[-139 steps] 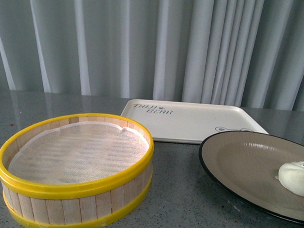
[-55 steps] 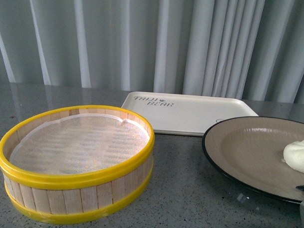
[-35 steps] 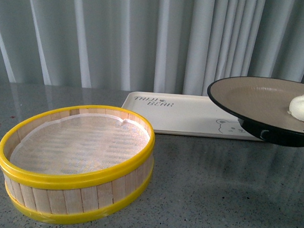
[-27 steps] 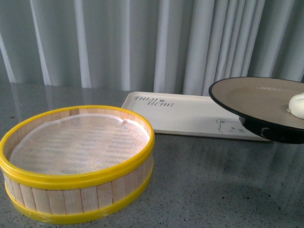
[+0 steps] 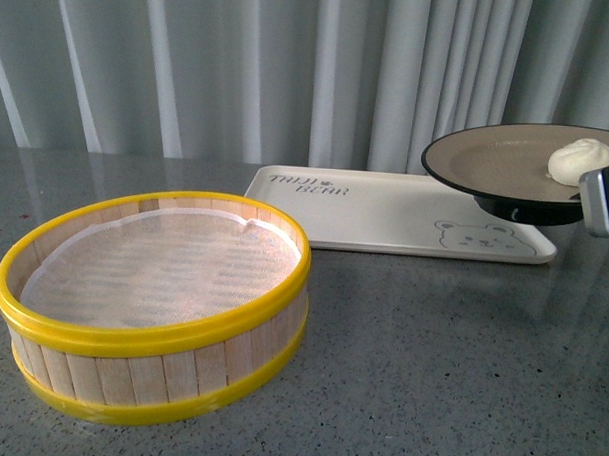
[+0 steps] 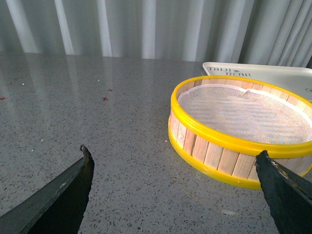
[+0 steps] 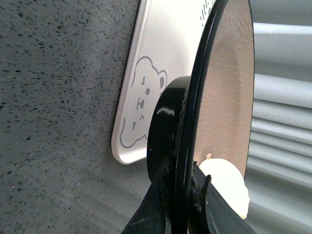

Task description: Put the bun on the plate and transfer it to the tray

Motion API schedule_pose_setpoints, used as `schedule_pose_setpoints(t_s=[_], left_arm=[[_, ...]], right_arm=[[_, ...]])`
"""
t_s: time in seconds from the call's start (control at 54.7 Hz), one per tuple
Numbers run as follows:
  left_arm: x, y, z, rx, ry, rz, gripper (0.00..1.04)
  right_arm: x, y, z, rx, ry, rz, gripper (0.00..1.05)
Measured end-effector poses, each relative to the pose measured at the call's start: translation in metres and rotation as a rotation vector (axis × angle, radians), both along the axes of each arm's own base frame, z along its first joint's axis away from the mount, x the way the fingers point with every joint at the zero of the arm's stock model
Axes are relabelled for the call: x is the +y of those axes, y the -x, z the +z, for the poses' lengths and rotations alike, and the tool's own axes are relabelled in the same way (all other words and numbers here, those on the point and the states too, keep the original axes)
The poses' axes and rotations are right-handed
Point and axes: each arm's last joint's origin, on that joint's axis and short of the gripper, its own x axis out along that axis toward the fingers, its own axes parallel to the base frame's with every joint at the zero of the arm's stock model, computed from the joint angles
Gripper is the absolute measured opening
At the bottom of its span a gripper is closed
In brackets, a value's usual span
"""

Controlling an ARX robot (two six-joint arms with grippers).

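The right gripper [image 7: 181, 200] has its jaws pinched on the black rim of the plate [image 5: 497, 160], which it holds over the far right end of the tray [image 5: 385, 216]. It looks just clear of the tray, though that's hard to tell from this angle. The bun [image 5: 582, 160] sits on the plate's right side, close to the gripper. The left gripper [image 6: 174, 152] hovers over the grey table [image 5: 430, 372] with its 2 jaws spread wide and holding nothing. The yellow-rimmed steamer basket [image 5: 151, 333] is near left.
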Motion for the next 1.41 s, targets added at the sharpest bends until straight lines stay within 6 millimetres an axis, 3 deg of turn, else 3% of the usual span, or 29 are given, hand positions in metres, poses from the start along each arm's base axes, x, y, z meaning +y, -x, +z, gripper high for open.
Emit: schedule_pose_setpoints(t_s=[0.238,0.676,1.408], left_arm=[[0.0,0.0,0.0,0.0,0.0,0.0,0.98],[0.0,0.0,0.0,0.0,0.0,0.0,0.98],[0.0,0.0,0.0,0.0,0.0,0.0,0.98]], right_arm=[[0.017,-0.037,-0.014,0.014,-0.015,0.051,0.03],[0.029,-0.073,-0.023,0.034,-0.062,0.082,0.03],[0.025,-0.088,-0.045,0.101,-0.094,0.08,0.03]])
